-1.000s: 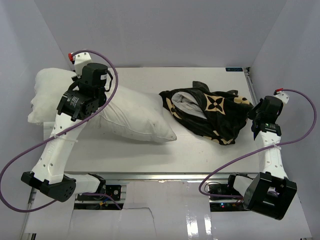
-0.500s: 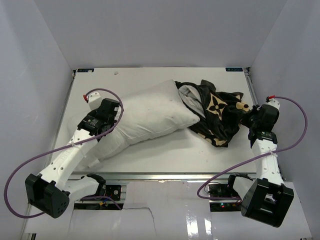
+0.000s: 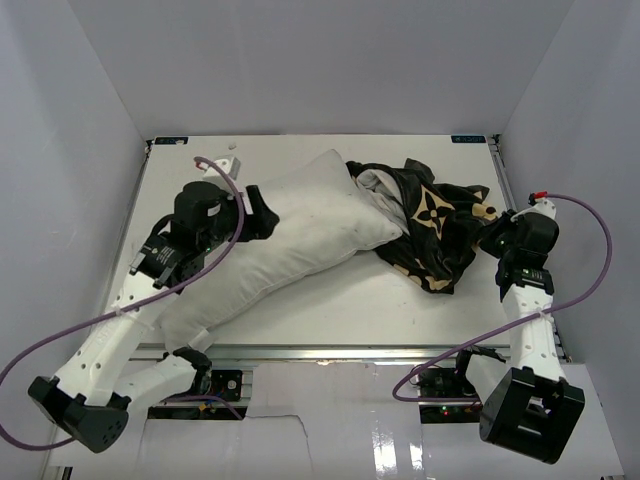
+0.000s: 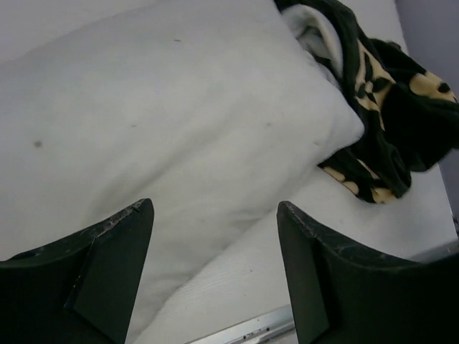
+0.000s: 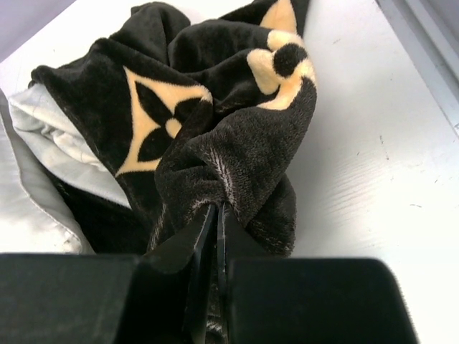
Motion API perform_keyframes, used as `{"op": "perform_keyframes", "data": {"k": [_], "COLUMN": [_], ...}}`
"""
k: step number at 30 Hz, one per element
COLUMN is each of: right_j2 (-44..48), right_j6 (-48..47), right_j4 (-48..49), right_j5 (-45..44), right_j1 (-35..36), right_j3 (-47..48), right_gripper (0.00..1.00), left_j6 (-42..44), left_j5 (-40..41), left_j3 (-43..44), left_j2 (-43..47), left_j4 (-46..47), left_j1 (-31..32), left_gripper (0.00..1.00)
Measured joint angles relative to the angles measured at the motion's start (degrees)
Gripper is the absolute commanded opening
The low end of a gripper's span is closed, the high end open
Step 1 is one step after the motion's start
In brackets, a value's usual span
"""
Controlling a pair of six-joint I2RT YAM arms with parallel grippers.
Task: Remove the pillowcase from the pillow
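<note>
Left arm (image 3: 108, 335), right arm (image 3: 527, 320): white link shells, black joint housings. Purple cable (image 3: 606, 240) loops off each wrist; red plug (image 3: 538, 195) on right. Left gripper (image 4: 215, 206): black wedge fingers, scuffed edges

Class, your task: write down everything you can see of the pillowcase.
The pillowcase is plush black fabric printed with tan flower and star motifs, with pale grey lining showing at its left end. It lies crumpled in a heap on the right of the white table. The right gripper pinches a fold at its right edge, and a corner of the pillow lies against its grey end.
</note>
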State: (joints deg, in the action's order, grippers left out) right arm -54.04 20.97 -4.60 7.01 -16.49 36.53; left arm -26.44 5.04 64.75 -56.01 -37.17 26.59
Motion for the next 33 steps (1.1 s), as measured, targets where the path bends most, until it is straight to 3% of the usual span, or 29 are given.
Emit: {"op": "perform_keyframes", "data": {"k": [6, 8, 13, 19, 27, 33], "right_j2": [0.13, 0.22, 1.01, 1.29, 3.26, 3.5], "right_j6": [0.02, 0.0, -0.22, -0.52, -0.63, -0.63], "right_j4": [0.33, 0.39, 0.39, 0.28, -0.44, -0.44], "right_j5": [1.7, 2.25, 2.67, 3.89, 2.05, 1.75], "right_j1": [0.0, 0.0, 0.0, 0.0, 0.0, 0.0], "right_j3": [-1.25, -1.62, -2.69, -2.78, -2.78, -2.8], "right_gripper": [0.08, 0.08, 0.08, 0.08, 0.08, 0.08], "left_j6": [4.83, 6.34, 7.56, 5.77, 2.82, 2.51], "left_j5": [-10.08, -13.66, -17.66, -7.87, 1.55, 2.84], "left_j3": [4.92, 7.3, 12.13, 25.57, 34.49, 39.5], "left_j2": [-12.28, -21.88, -38.82, -51.47, -51.49, -53.44], "left_j4": [4.22, 6.38, 7.72, 1.44, 1.33, 0.39], "left_j1": [12.02, 16.13, 18.71, 17.38, 0.46, 0.13], "left_gripper": [0.79, 0.79, 0.8, 0.81, 0.82, 0.83]}}
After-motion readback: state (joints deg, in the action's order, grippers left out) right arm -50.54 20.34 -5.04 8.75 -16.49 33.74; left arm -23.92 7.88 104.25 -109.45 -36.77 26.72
